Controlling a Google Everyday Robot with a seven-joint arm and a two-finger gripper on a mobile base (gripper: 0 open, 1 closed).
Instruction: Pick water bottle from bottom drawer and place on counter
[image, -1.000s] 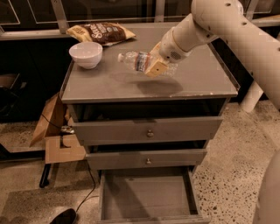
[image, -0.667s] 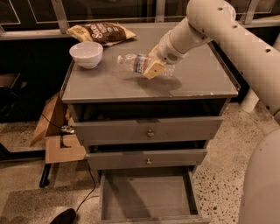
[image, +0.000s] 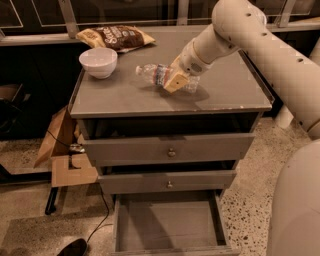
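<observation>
Gripper (image: 175, 80) jaws apparently release countertop (image: 125, 97) bottle (image: 152, 74).

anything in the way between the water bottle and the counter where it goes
Nothing visible does. The gripper, opening around the water bottle, releases it on its side on the counter, and the grey top beneath is bare. The white bowl and chip bag sit well clear.

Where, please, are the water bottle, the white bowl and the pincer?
water bottle (image: 158, 75): camera view, on its label band.
white bowl (image: 99, 67): camera view, on its outer wall.
pincer (image: 174, 82): camera view, between its fingertips, releasing the bottle on the counter (image: 125, 100).
</observation>
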